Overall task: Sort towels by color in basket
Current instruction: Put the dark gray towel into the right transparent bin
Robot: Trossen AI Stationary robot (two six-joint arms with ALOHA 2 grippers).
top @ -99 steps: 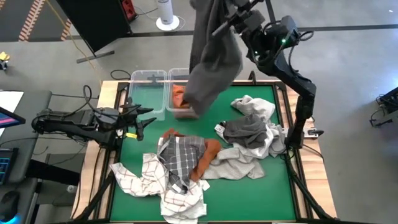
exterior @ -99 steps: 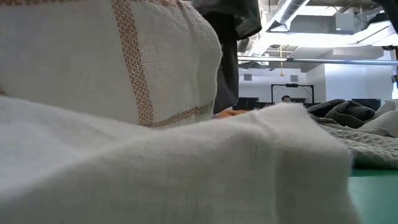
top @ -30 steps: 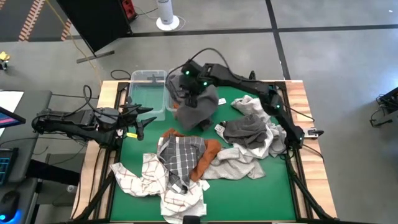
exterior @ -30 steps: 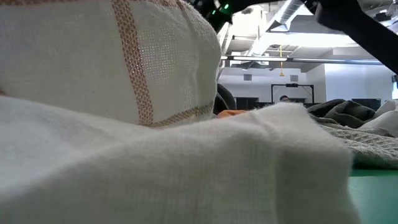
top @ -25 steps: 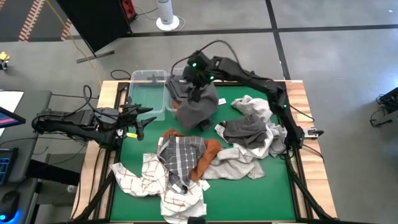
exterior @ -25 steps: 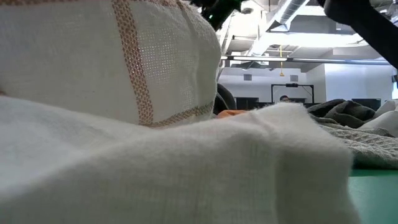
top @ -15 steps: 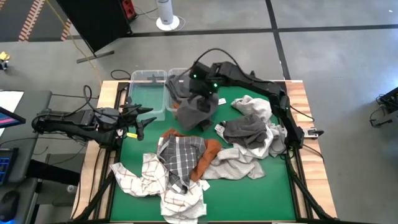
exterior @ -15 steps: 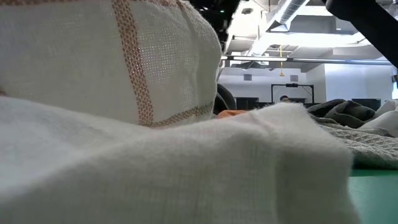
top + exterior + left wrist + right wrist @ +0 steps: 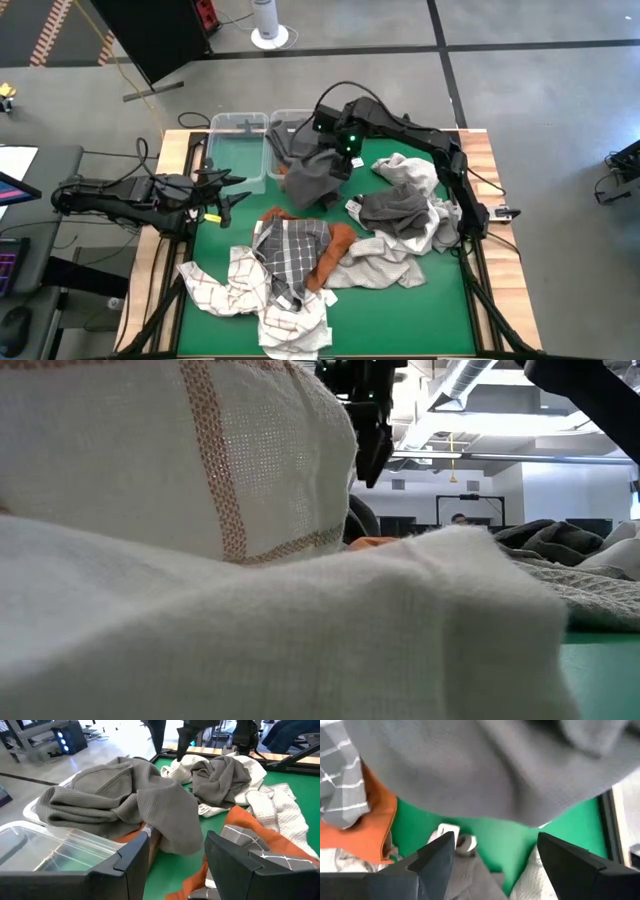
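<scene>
Right gripper (image 9: 345, 152) hangs wide open, empty, over the dark grey waffle-knit towel (image 9: 312, 176) slumped half in the clear plastic bin (image 9: 283, 123) at 12 o'clock. Left gripper (image 9: 228, 194) idles, open. Most towels look unsorted.

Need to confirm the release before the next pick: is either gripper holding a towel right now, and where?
Nothing is held. The right gripper is open above the grey towel draped over the bin; the left gripper waits open, empty.
</scene>
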